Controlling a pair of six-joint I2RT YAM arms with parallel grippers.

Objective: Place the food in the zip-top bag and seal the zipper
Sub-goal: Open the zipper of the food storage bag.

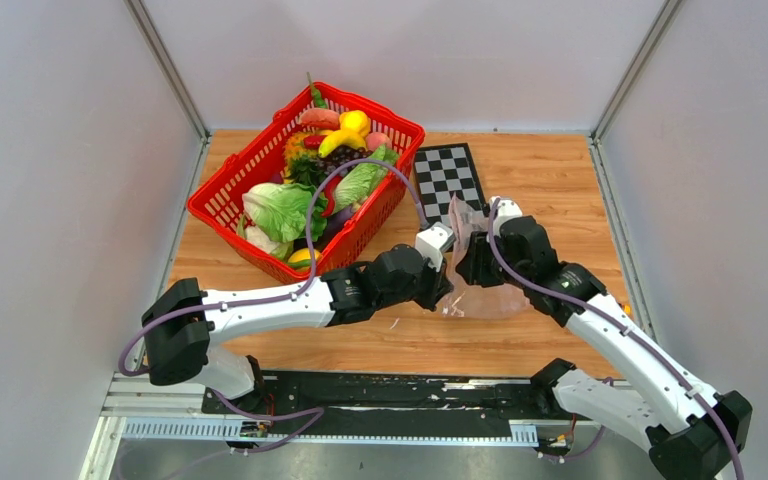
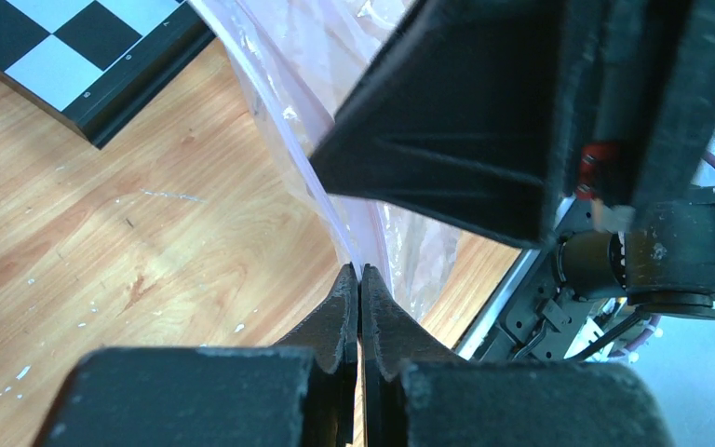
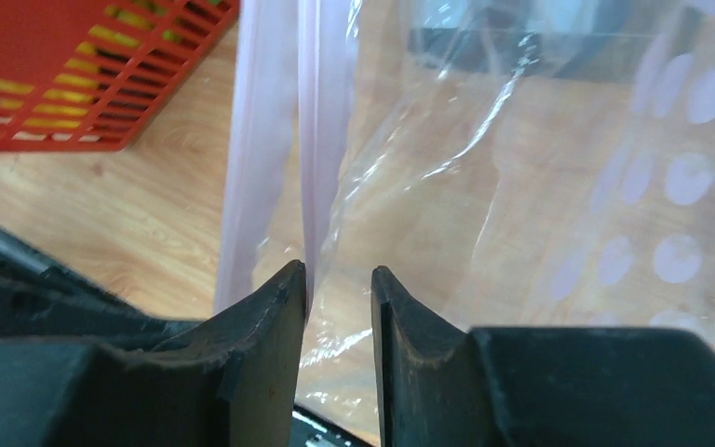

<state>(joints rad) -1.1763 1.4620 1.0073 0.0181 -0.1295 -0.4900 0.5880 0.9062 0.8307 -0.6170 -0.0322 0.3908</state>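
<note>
While clamping the zipper (image 3: pixel 315 140) tight in left gripper (image 2: pixel 360 270) (right gripper (image 3: pixel 338 275) parted, holding nothing), risks letting zip-top bag (image 1: pixel 495 298) slump shut before loading food (image 1: pixel 280 208) from ten o'clock.

The table (image 1: pixel 550 190) is light-brown wood grain, with white panels (image 1: pixel 60 150) closing it in on three sides. A red mesh basket (image 1: pixel 222 195) stands at an angle on its back left part. Just beside the basket's right corner a black-and-white checkerboard (image 1: pixel 447 175) lies flat, though whether the two touch is unclear. In the middle the clear zip-top bag (image 1: pixel 495 298) seems to rest its lower end on the wood, and small white flecks (image 2: pixel 163 196) mark the surface there
</note>
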